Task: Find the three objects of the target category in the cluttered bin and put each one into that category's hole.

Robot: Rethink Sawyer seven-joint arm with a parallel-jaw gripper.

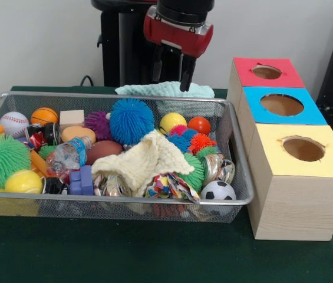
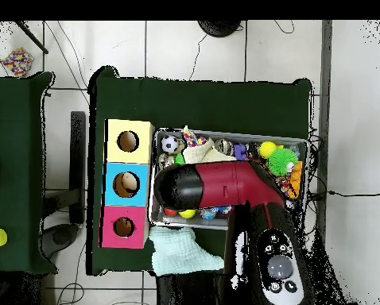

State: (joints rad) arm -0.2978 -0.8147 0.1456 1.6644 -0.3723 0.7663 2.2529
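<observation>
While the near edge of the dark green table (image 1: 154,259) lies bare in front of it, the silver wire-mesh bin (image 1: 125,203) is packed almost to its rim, with little free room between its contents. Beside it, on the right in the front view, stand three wooden boxes in a row, each with one round hole: a yellow-topped box (image 1: 302,177) nearest, a blue-topped box (image 1: 284,106) behind it, and a red-topped box (image 1: 266,72) farthest. Along the bin's near wall lie a black-and-white mini soccer ball (image 1: 218,190), a purple plastic block (image 1: 81,180), a yellow tennis ball (image 1: 23,181) and a green spiky rubber ball (image 1: 1,159). A pale yellow knitted cloth (image 1: 145,162) is draped over the middle, hiding whatever lies under it. Farther back sit a clear plastic bottle (image 1: 67,156), a blue spiky ball (image 1: 131,121), a white baseball (image 1: 14,122) and a small orange basketball (image 1: 43,115). Behind the bin's far rim lies a mint green towel (image 1: 166,89). Above it hangs the red and black gripper (image 1: 171,75), its two dark fingers apart and holding nothing. From overhead the arm covers much of the bin.
</observation>
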